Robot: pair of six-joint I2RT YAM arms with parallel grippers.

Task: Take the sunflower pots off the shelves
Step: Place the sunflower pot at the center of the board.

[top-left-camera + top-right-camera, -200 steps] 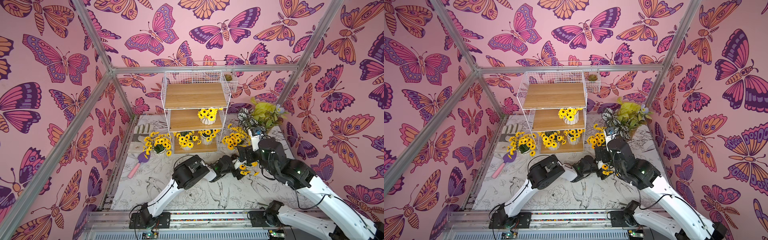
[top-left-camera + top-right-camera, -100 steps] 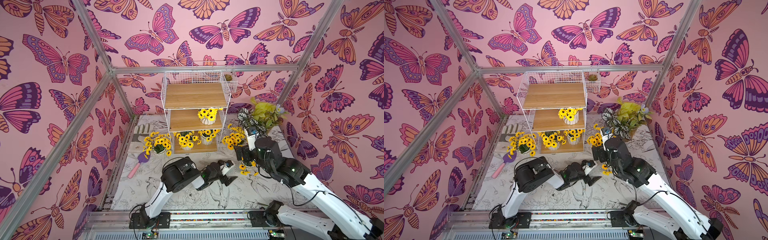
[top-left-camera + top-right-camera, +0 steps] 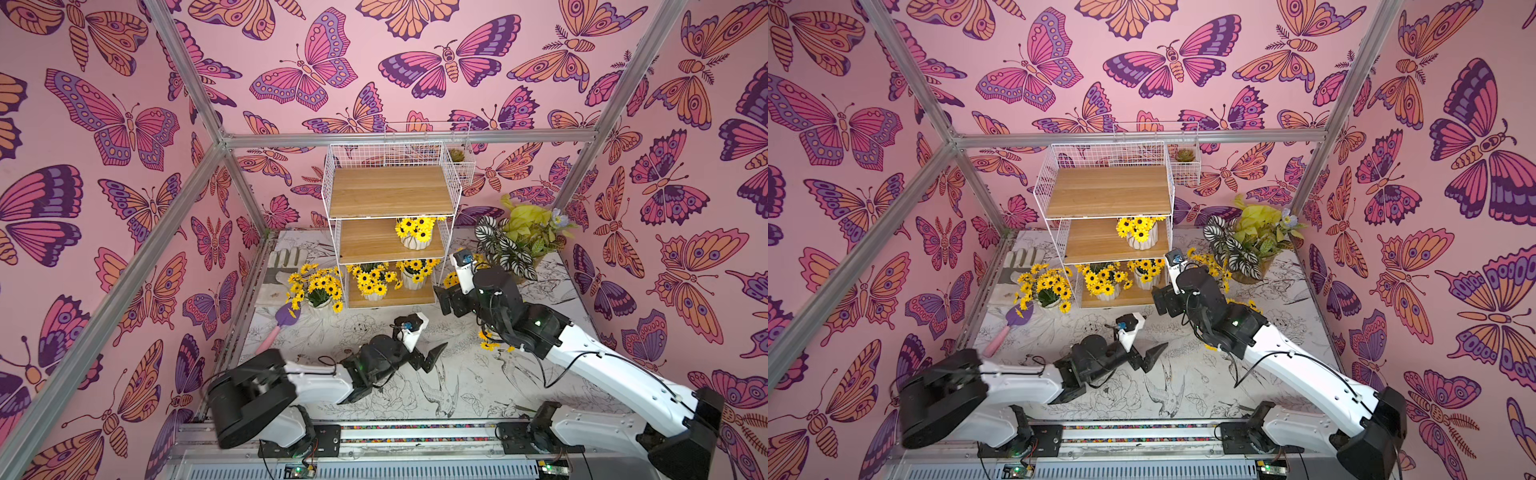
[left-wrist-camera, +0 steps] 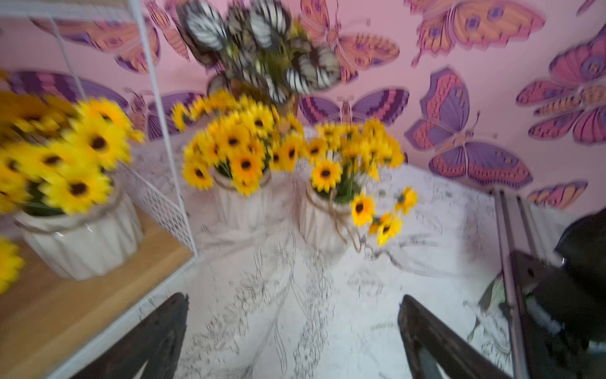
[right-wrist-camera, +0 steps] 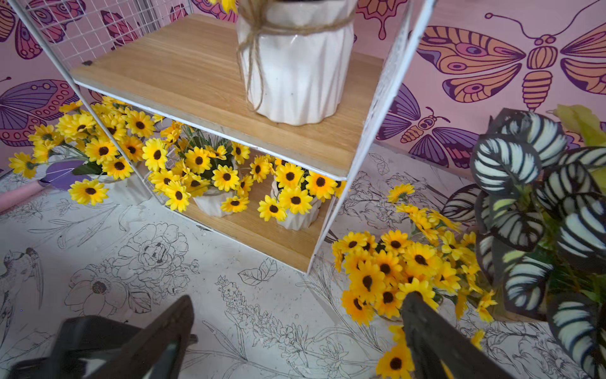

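Overhead, both top views show three sunflower pots (image 3: 415, 239) on the shelves (image 3: 390, 195), mid-frame: one on the middle board, two on the bottom. The wrist views alone show the jaws plainly, at lower frame: left gripper (image 4: 294, 300) and right gripper (image 5: 300, 297) both gape wide, empty.

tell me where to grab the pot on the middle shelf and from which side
Grip the middle-shelf pot by its ribbed body below the twine, coming level through the open front of the rack. The top board sits above it, and the mesh side panel stands close beside it.
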